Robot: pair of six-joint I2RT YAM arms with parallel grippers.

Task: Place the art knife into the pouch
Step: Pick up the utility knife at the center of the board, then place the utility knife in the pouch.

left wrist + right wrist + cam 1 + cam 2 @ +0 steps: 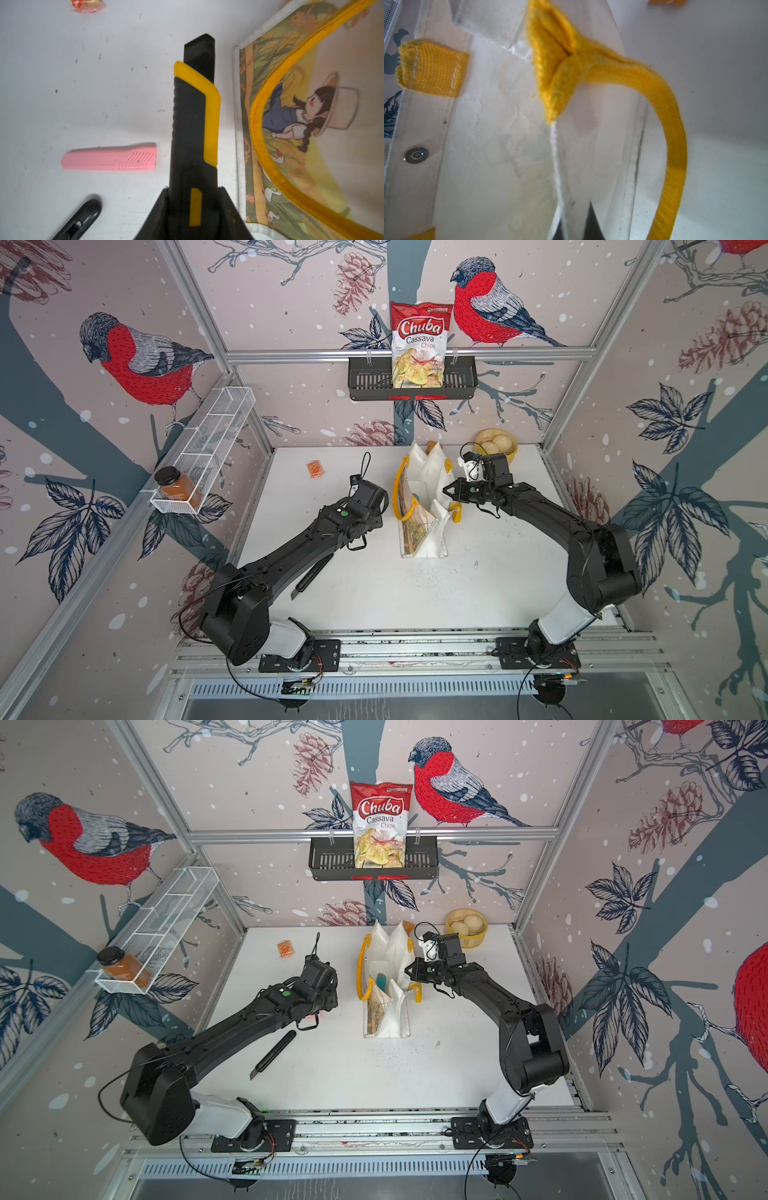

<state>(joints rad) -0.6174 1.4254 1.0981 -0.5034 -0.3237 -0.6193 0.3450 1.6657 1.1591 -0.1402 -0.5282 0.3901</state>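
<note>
The art knife point(194, 133), a black body with a yellow edge strip and yellow slider, is pinched at its rear end by the left hand point(193, 209), whose dark fingers point(158, 212) clamp its sides. It juts out over the white surface point(104, 93), just beside the pouch's printed panel. In both top views the knife is hidden beneath the left wrist, so its height above the surface cannot be told.

The pouch point(424, 506) stands upright near the middle of the surface, mouth open; it is white woven fabric with a clear glossy side panel point(311, 128) printed with a girl in a hat among reeds and geese, and ribbed yellow webbing handles point(261, 133). A teal object point(381, 982) shows inside, too small to identify.

The right hand point(451, 490) is pressed together on the pouch's rim on the side away from the left arm; its wrist view shows only blurred dark tips at the white fabric edge point(557, 166), beside a metal snap point(416, 155).

A pink ridged plastic sheath point(110, 159) lies flat near the held knife. A long black knife point(274, 1054) lies by the left forearm, partly covered in one top view. A small orange packet point(316, 468) lies farther back.
</note>
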